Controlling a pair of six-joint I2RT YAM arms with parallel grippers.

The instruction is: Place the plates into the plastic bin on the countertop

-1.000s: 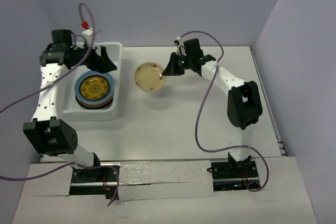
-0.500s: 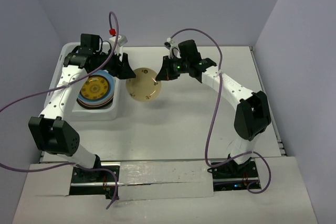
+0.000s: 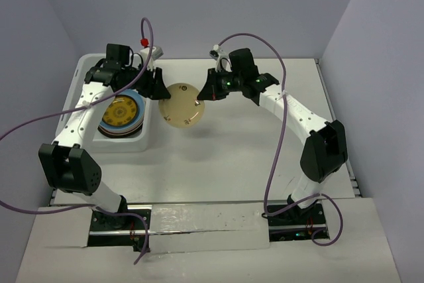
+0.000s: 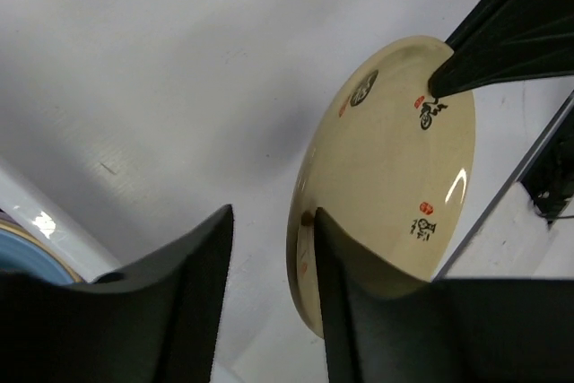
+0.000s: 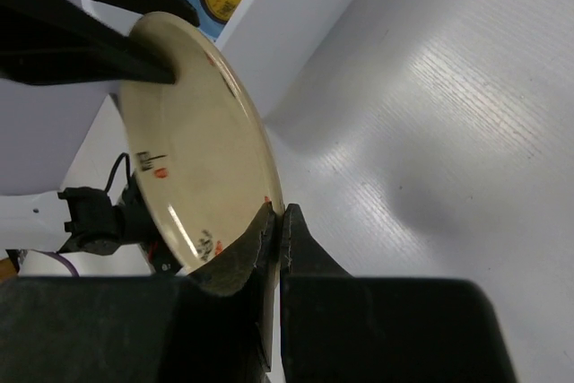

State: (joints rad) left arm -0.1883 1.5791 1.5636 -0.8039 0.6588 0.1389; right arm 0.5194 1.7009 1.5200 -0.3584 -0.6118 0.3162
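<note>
Cream plate [image 3: 181, 105], right gripper [image 3: 203, 95] clamping one rim — left gripper [image 3: 161, 91] astride the other

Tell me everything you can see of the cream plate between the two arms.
The cream plate is round, glossy and ceramic-looking, with small black and red marks near its rim. It hangs tilted above the countertop, just right of the plastic bin. The right gripper is shut on one edge. The left gripper straddles the opposite edge, jaws open.
</note>
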